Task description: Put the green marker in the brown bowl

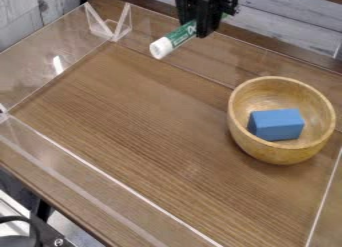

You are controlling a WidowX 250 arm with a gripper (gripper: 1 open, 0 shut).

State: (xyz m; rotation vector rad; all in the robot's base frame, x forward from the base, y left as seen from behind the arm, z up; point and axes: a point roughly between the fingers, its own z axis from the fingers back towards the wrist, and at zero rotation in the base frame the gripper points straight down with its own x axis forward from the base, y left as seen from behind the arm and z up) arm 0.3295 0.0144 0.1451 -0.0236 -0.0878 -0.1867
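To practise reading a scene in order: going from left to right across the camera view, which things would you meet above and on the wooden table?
green marker → gripper holding it → brown bowl → blue block inside the bowl.

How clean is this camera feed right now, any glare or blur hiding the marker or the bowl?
Camera view: pale glare streaks the clear side walls and the table sheen at top; the green marker, held in the gripper, looks slightly soft but readable; the brown bowl and the blue block are evenly lit, no glare.
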